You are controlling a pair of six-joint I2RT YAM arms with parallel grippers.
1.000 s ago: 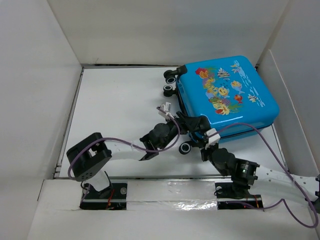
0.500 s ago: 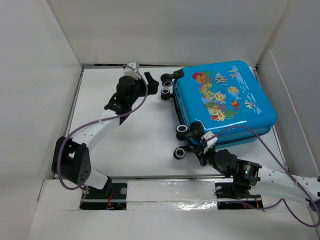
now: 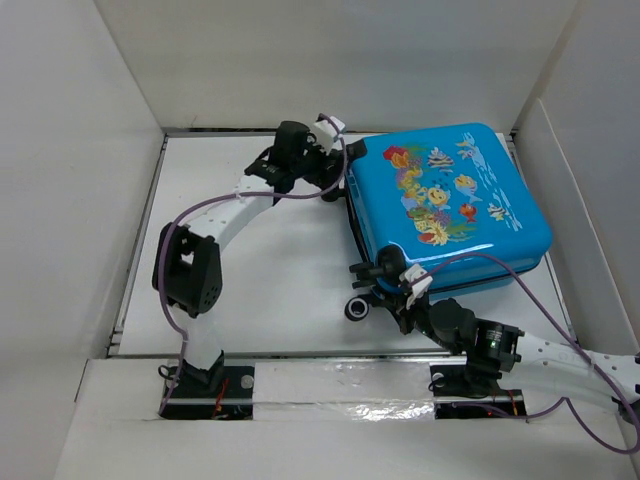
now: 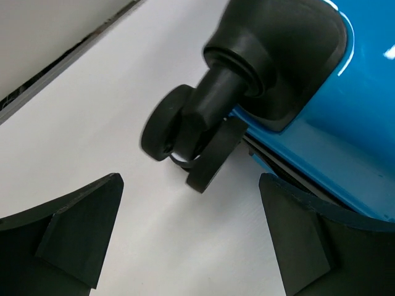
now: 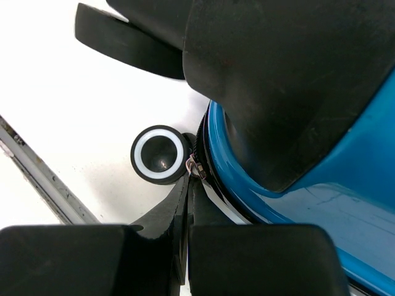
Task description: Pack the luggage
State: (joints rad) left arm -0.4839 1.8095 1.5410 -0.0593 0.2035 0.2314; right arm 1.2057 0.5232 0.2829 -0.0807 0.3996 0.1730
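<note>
The luggage (image 3: 450, 195) is a bright blue suitcase with fish print. It lies flat and closed at the back right of the table. My left gripper (image 3: 332, 168) is open at its far-left corner. In the left wrist view the left gripper (image 4: 189, 185) faces a black wheel (image 4: 176, 132) under the blue shell (image 4: 352, 123) and holds nothing. My right gripper (image 3: 402, 290) is at the near-left corner. In the right wrist view the right gripper (image 5: 188, 180) is shut on the small metal zipper pull (image 5: 195, 165), beside a black-and-white wheel (image 5: 158, 155) and the shell (image 5: 290, 197).
White walls (image 3: 80, 150) box in the table on the left, back and right. A cardboard panel (image 3: 590, 200) leans close to the suitcase's right side. A taped rail (image 3: 340, 375) runs along the near edge. Purple cables (image 3: 560, 300) trail from both arms.
My left arm has swung from the near-left wheels back to the suitcase's far-left wheels. The suitcase has shifted slightly. My right gripper has stayed at the near-left corner.
</note>
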